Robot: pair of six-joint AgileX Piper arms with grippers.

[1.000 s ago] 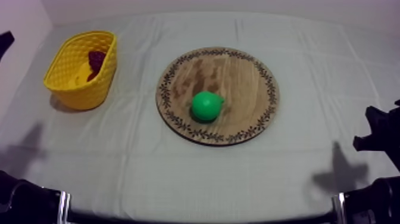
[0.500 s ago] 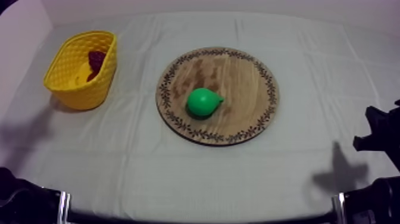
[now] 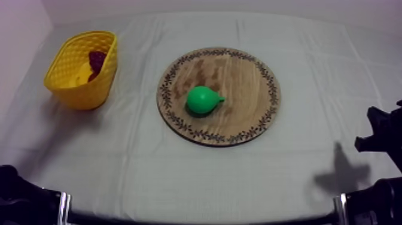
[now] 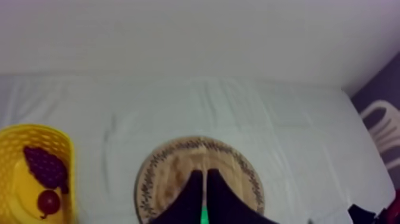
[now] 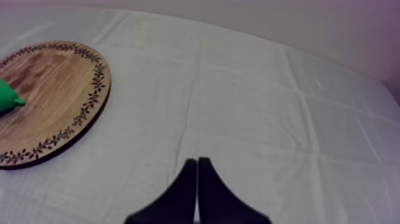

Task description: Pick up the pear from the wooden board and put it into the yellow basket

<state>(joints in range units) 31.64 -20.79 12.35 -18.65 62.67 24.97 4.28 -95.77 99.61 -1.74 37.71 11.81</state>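
Pear point(image 3: 202, 99) lies on its side on the wooden board point(image 3: 251, 72), left of the board's centre, with its narrow end pointing right; nothing touches it. Yellow basket point(image 3: 72, 84) stands well apart at the table's left, holding grapes point(image 4: 46, 167) and a small red fruit point(image 4: 49, 201). Left gripper point(image 4: 204, 174): fingers pressed together, empty, lined up on the board, with a sliver of green showing between them. Right gripper point(image 5: 197, 161): likewise clenched on nothing, over bare cloth point(image 5: 268, 119) beside the board. Step in hand, as I judge it: the approach. The left arm is on the basket side, so use it. Spread the fingers before descending, straddle the round belly rather than the neck, and close gently. The smooth pear may roll or slip out.
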